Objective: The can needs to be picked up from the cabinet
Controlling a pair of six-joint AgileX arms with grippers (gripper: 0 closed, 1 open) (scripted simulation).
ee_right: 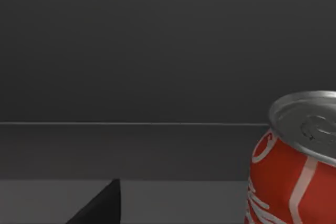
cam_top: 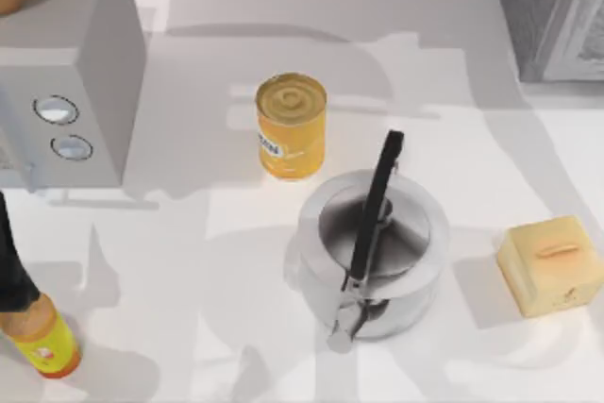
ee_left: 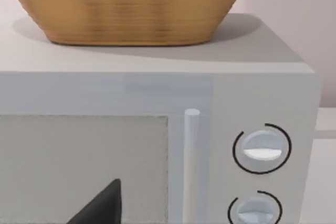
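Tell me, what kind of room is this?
Probably a pretend kitchen counter: there's a microwave with a basket on top, a steel pot, and a yellow food tin on the table.

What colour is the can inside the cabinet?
The soda can is red with white markings and a silver top, best seen in the right wrist view.

This looks like a kitchen. I see a microwave [ee_left: 157, 129] with two round knobs [ee_left: 261, 149] and a woven basket [ee_left: 126, 3] on top of it. On the white table [cam_top: 189, 261] sit a shiny pot [cam_top: 373, 252], a yellow food tin [cam_top: 292, 125], a sauce bottle [cam_top: 42, 339] and a small pale-yellow box [cam_top: 552, 263].
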